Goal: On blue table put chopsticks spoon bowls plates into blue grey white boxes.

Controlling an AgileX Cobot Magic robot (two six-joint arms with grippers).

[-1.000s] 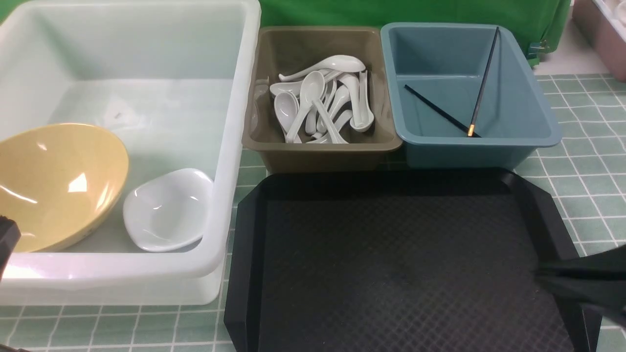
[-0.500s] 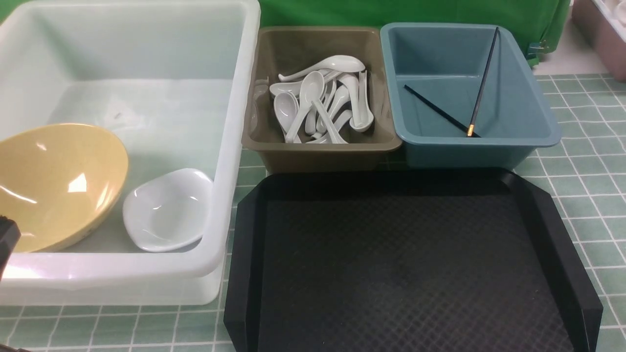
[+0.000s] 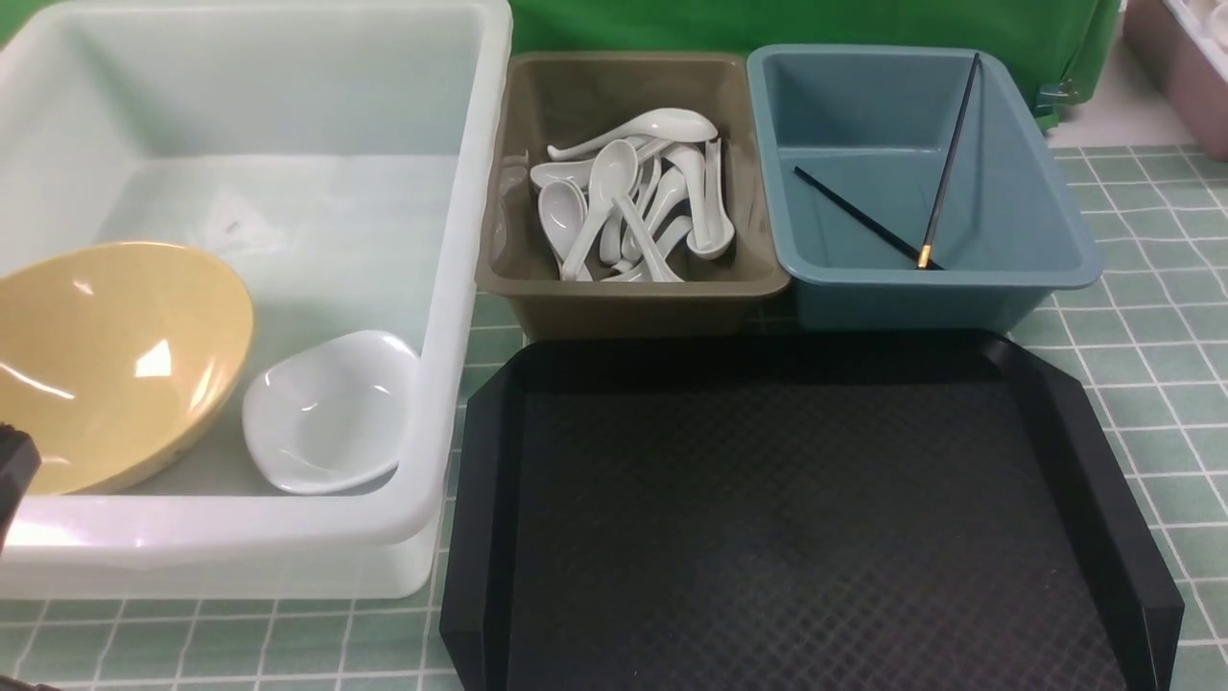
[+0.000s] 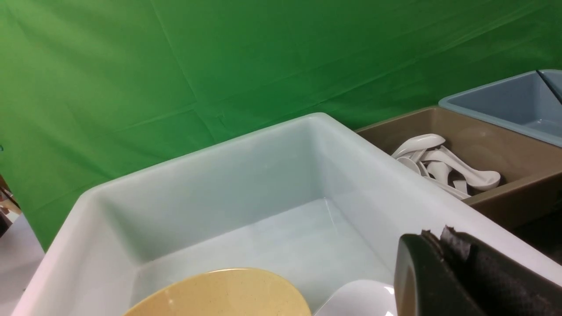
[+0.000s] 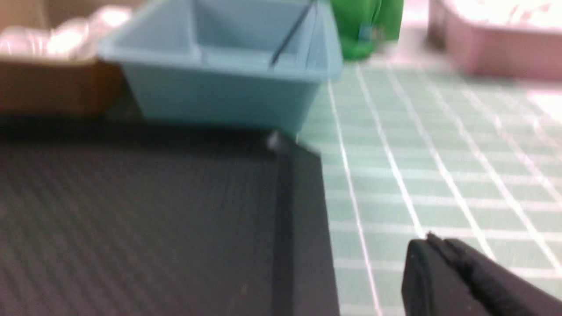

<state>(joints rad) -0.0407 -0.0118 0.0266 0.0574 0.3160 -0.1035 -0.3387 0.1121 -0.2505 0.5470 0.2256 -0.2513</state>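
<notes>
White box: the large translucent white box (image 3: pixel 460 288) stands at the left; the yellow bowl (image 3: pixel 115 360) leans tilted against its near-left wall, and the white plate (image 3: pixel 326 413) lies just beside the bowl, against the near-right corner.
Grey box: the olive-grey box (image 3: pixel 633 288) in the middle holds a heap of white spoons (image 3: pixel 633 202), tangled and overlapping.
Blue box: the teal-blue box (image 3: pixel 1046 221) at the right holds two chopsticks (image 3: pixel 950 158); one lies on the floor of the box, the other leans up with its far end on the far rim.
Tray: the black tray (image 3: pixel 796 518), near and centre, shows nothing on its surface.
Blue table: the tiled blue table (image 3: pixel 1151 374) to the right shows no loose item in view.
Left gripper: the left gripper (image 4: pixel 443 245) has its jaws pressed together and holds nothing; it sits near the white box's near edge.
Right gripper: the right gripper (image 5: pixel 439 252) is closed and empty, low over the table just right of the tray.
Task status: judged complete, all named items being inside boxes.
Risk, chopstick: the leaning stick could slide or tip out if the blue box is knocked.
Risk, bowl: the tilted bowl could rock onto the plate if the left arm brushes the wall.
Risk, view: the right wrist view is blurred; fine detail there cannot be confirmed.
</notes>
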